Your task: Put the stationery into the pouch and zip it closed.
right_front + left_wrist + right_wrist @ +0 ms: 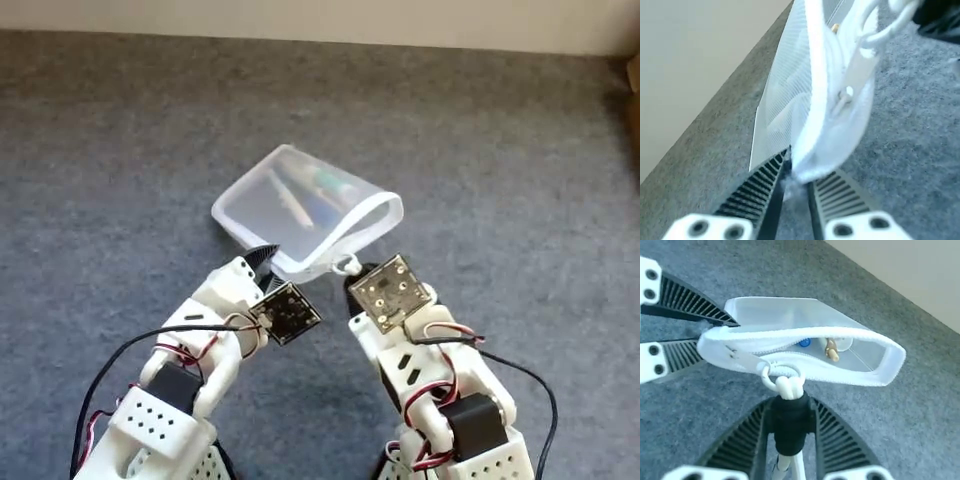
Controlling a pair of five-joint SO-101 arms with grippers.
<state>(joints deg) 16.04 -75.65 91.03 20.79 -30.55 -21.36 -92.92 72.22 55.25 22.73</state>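
A translucent white pouch (290, 200) lies on the grey carpet with pens (300, 203) showing through its side. My left gripper (792, 176) is shut on the pouch's (805, 100) near corner at the zip's end. My right gripper (788, 396) is shut on the white zipper pull cord (786, 386), which hangs from a ring at the slider. Beyond the slider the pouch mouth (840, 347) gapes open, and a blue item (804, 343) and a tan pencil end (831, 352) lie inside. In the high view the left gripper (266, 258) and the right gripper (352, 272) sit side by side at the pouch's near edge.
Grey carpet (500, 160) surrounds the pouch on all sides. A pale wall strip (300, 18) runs along the far edge. The left gripper's ribbed fingers (675, 300) show beside the pouch in the right wrist view.
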